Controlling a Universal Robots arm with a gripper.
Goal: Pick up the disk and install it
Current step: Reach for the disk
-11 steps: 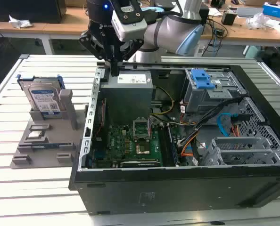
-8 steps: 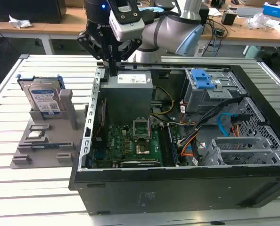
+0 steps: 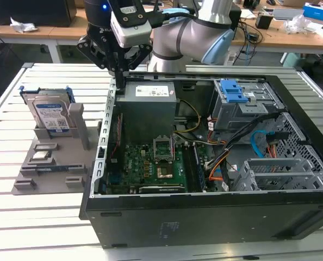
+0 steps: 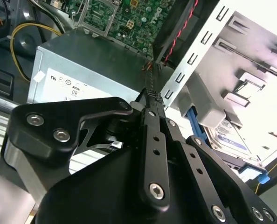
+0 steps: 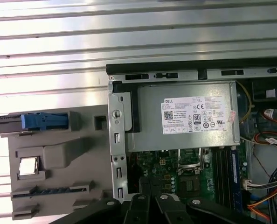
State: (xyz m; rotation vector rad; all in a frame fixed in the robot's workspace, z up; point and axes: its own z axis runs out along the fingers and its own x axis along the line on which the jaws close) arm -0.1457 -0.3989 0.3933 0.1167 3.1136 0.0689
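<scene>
**GRIPPER CLOSED AND EMPTY AT THE CASE WALL; DISK PARKED IN ITS HOLDER**

The gripper (image 3: 120, 81) points straight down. Its fingers are brought together at the tips and hold nothing; the second wrist view shows the ribbed fingertips (image 4: 151, 95) meeting with no object between them.

The tips hang just above the corner where the grey power supply (image 3: 148, 98) meets the side wall of the open computer case (image 3: 205, 217). Whether they touch the wall cannot be determined.

Beneath and beyond the gripper, inside the case, lies the green motherboard (image 3: 145, 163).

The disk (image 3: 50, 115) is outside the case, on the far side of that wall from the power supply and towards the exterior view's left of the gripper. It stands upright on edge in a grey holder (image 3: 47, 163) on the slatted table (image 3: 42, 228), label facing out, blue caddy around it. It is well apart from the fingertips.

The drive cage (image 3: 243, 109) with its blue latch sits well away, on the opposite side of the power supply.
</scene>
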